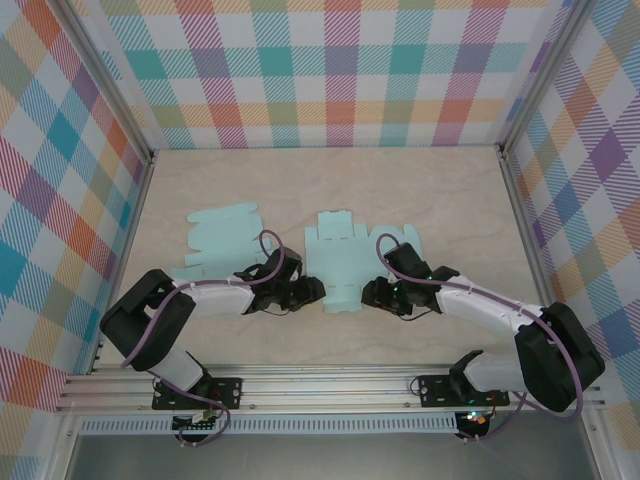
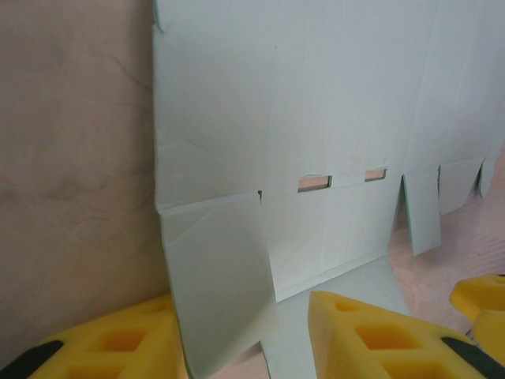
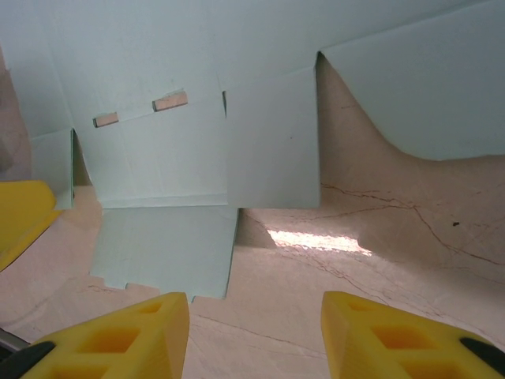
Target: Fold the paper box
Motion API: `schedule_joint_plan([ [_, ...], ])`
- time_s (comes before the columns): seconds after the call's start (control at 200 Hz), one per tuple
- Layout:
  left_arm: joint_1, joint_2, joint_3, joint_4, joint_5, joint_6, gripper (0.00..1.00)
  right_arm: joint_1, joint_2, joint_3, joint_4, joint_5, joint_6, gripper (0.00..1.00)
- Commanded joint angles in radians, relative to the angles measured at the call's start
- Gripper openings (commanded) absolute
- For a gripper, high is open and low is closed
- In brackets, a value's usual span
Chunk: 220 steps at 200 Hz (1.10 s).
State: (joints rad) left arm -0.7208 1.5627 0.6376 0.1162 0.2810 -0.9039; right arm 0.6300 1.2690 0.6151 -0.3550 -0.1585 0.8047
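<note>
- Between the left tool (image 1: 308,292) and the right tool (image 1: 372,294), flat on the worktop (image 1: 420,180), lies the paper box (image 1: 345,262), a pale green blank not yet folded; its near edge sits just ahead of both sets of fingers
- Both tools are low and face each other across that near edge, most likely so that each can take one side and the panels can be raised together
- Left tool: the jaws stand partly apart, with a corner flap (image 2: 217,276) lifted off the worktop between them and close against one finger; a gap shows on the flap's other side, so I judge it is not pinched yet
- Right tool: the jaws are apart with bare worktop showing between them, and they hold nothing; a tabbed end flap (image 3: 166,245) lies flat just ahead of its fingers, within reach of a short advance
- Two small slots (image 2: 314,182) are cut along the crease ahead of the left tool, presumably to take locking tabs once the sides stand up
- A second blank (image 1: 220,235) lies flat beyond the left tool's outer side, well apart from the one being worked, so it looks like a spare
- No brand, label or writing can be read on either sheet or on the fingers
</note>
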Motion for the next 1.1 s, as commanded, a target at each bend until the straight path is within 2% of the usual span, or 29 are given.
schedule_joint_plan([
  [0.0, -0.011, 0.004, -0.015, 0.045, -0.039, -0.018, 0.39, 0.008, 0.004, -0.007, 0.016, -0.003, 0.011, 0.49],
  [0.195, -0.011, 0.008, -0.012, 0.003, -0.104, -0.032, 0.3, 0.007, 0.0, 0.002, 0.013, 0.001, 0.008, 0.49],
  [0.395, -0.01, 0.031, 0.008, -0.022, -0.135, -0.017, 0.14, 0.008, -0.028, 0.008, 0.003, 0.007, -0.001, 0.49],
  [0.515, -0.011, 0.016, 0.037, -0.085, -0.179, 0.033, 0.0, 0.008, -0.055, 0.016, -0.009, 0.022, -0.014, 0.51],
  [0.555, -0.01, 0.006, 0.05, -0.111, -0.195, 0.057, 0.0, 0.007, -0.063, 0.02, -0.014, 0.029, -0.023, 0.51],
  [0.71, -0.011, -0.045, 0.137, -0.237, -0.258, 0.244, 0.0, 0.008, -0.092, 0.058, -0.041, 0.065, -0.072, 0.53],
  [0.92, -0.011, -0.114, 0.307, -0.455, -0.329, 0.681, 0.0, 0.007, -0.144, 0.116, -0.074, 0.129, -0.156, 0.6],
  [1.095, -0.011, -0.172, 0.373, -0.522, -0.432, 0.942, 0.0, -0.004, -0.16, 0.208, -0.188, 0.255, -0.258, 0.64],
])
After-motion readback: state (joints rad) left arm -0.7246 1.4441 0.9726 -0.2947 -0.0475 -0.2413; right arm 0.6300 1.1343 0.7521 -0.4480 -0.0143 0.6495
